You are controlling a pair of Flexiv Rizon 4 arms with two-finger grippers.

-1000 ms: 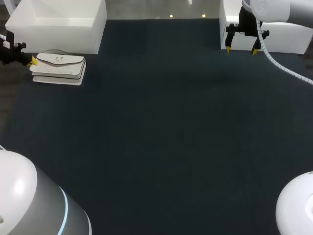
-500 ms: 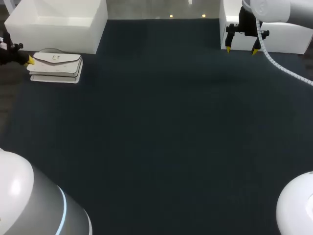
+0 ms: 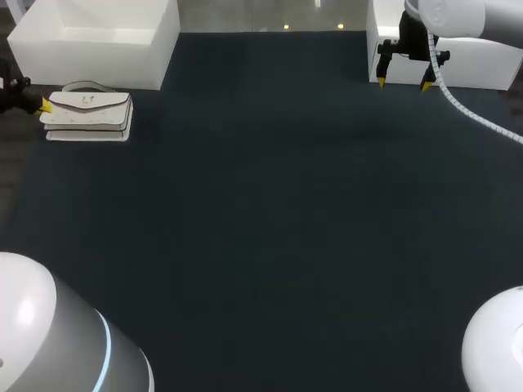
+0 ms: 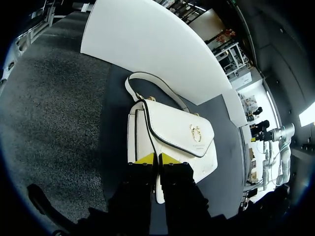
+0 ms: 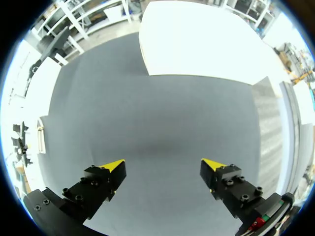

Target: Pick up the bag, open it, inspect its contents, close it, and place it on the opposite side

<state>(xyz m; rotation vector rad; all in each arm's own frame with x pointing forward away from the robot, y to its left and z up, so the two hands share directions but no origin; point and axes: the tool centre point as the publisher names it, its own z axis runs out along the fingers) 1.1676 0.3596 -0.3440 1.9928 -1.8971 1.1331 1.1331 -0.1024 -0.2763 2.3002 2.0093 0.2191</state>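
One bag [image 4: 172, 137] is lying flat at the far left of the desk [image 3: 270, 229], just beside the left white box [image 3: 90, 57]. Its flap [image 4: 177, 125] is sitting shut, with the gold clasp [image 4: 195, 132] facing up. The strap [image 4: 152, 81] is looping toward the box.

Left tool [image 4: 156, 158] is pinching the bag's end, fingers nearly together with a thin white edge between them. Right tool [image 3: 404, 82] is hanging wide open and holding nothing, well apart by the right white box [image 3: 482, 69].

Handling guess:
- **Feel:** the body is looking light and structured, keeping its shape. The skin is looking smooth, so a thin pinch is risking slip or twist.
- **Where to hold:** I'm favouring the strap or end panel for lifting, and the flap's lip near the clasp for opening.

Contents are staying hidden under the flap. I cannot tell whether either box is holding anything.
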